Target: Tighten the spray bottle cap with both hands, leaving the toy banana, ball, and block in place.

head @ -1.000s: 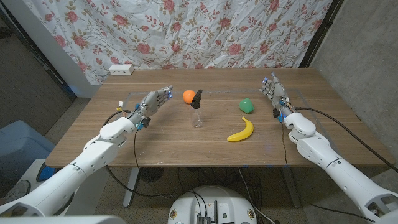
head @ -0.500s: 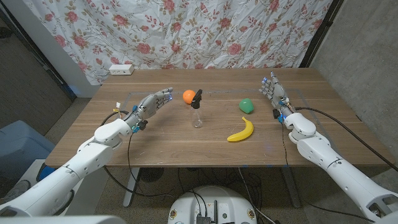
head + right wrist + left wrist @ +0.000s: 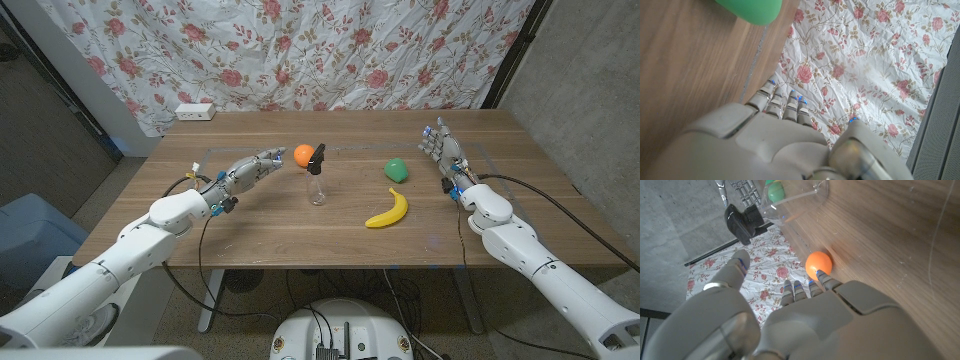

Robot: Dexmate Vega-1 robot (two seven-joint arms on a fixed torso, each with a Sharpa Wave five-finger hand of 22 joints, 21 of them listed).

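The spray bottle [image 3: 318,176] stands upright mid-tabletop, long axis vertical, its black cap [image 3: 317,157] on top with the nozzle toward the far edge; the left hand [image 3: 250,170], open and empty, is nearer, the bottle just off its fingertips; the right hand [image 3: 442,152], open, stands well apart near the right edge.

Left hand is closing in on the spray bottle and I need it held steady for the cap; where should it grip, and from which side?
Probably the clear body of the spray bottle, below the black spray head, coming from the robot's left where the left hand already reaches. The bottle stands upright. The orange ball sits just behind that path, so stay low and in front of it.
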